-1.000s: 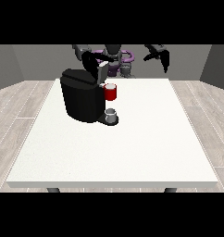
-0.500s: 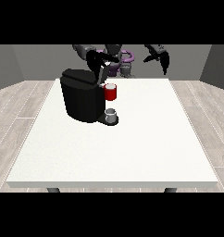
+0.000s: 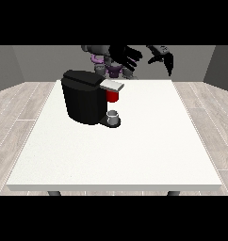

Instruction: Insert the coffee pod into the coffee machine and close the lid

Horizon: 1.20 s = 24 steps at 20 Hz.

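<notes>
The white bench [image 3: 134, 155] carries a black coffee machine [image 3: 85, 98] at its far side, lid [image 3: 111, 85] down over a red thing at the machine [image 3: 113, 96]. A grey thing [image 3: 113, 116] sits on its base. Both hands are raised: the hand at the view's left [image 3: 126, 56] has fingers spread, the hand at the view's right [image 3: 164, 57] fingers relaxed, drooping

Coffee machine [image 3: 85, 96] — open table [image 3: 149, 141] beyond
</notes>
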### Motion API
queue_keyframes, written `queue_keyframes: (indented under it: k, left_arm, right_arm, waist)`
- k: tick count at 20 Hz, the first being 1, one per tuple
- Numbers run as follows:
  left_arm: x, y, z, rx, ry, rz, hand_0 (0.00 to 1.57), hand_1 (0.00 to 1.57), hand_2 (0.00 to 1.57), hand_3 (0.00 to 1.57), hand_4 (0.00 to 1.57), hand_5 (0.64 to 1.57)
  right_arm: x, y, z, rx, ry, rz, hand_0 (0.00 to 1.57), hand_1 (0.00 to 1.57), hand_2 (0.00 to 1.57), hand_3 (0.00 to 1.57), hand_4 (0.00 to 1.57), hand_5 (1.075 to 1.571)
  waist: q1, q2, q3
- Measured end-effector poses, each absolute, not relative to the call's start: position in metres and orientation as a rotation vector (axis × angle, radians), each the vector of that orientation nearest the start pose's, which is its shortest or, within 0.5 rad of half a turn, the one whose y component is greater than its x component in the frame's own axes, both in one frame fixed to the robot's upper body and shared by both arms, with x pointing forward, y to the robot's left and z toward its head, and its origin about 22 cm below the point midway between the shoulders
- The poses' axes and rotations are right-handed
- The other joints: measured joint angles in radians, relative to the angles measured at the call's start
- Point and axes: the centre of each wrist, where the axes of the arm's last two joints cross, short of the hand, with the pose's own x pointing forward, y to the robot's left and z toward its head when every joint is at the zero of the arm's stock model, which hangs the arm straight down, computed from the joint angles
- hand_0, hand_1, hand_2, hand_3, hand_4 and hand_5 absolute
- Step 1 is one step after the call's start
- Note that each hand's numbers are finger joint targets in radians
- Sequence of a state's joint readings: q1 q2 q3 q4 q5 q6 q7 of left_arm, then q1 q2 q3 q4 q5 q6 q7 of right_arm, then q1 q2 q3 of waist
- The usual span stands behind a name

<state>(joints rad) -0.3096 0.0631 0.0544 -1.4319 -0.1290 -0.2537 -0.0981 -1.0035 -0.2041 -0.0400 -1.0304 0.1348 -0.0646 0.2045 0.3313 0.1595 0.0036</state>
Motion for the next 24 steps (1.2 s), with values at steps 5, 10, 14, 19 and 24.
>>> queue_keyframes:
  k: [5, 10, 14, 19, 24]
  left_arm:
    - [0.321, 0.22, 0.064, -0.092, -1.825, -0.412, 0.0, 0.0, 0.0, 0.0, 0.38, 1.571]
    - [0.321, 0.224, 0.069, -0.113, -1.841, -0.431, 0.0, 0.0, 0.0, 0.0, 0.43, 1.571]
    - [0.325, 0.222, 0.074, -0.128, -1.859, -0.433, 0.0, 0.0, 0.0, 0.0, 0.37, 1.571]
    - [0.324, 0.232, 0.077, -0.138, -1.884, -0.434, 0.0, 0.0, 0.0, 0.0, 0.36, 1.571]
    - [0.324, 0.235, 0.084, -0.164, -1.906, -0.442, 0.0, 0.0, 0.0, 0.0, 0.2, 1.571]
  right_arm:
    - [0.43, -0.145, 0.235, -0.229, -1.868, 0.452, 0.0, 0.0, 0.0, 0.0, 0.05, 1.571]
    - [0.435, -0.135, 0.257, -0.256, -1.897, 0.475, 0.0, 0.0, 0.0, 0.0, 0.0, 1.571]
    - [0.436, -0.118, 0.276, -0.267, -1.927, 0.499, 0.0, 0.0, 0.0, 0.0, 0.0, 1.571]
    - [0.44, -0.119, 0.281, -0.26, -1.958, 0.487, 0.0, 0.0, 0.0, 0.0, 0.0, 1.571]
    - [0.445, -0.118, 0.28, -0.239, -1.971, 0.458, 0.0, 0.0, 0.0, 0.0, 0.13, 1.571]
  waist:
    - [0.02, 0.049, -0.003]
    - [0.053, 0.064, -0.0037]
    - [0.071, 0.093, -0.004]
    - [0.091, 0.127, -0.0042]
    - [0.112, 0.16, -0.004]
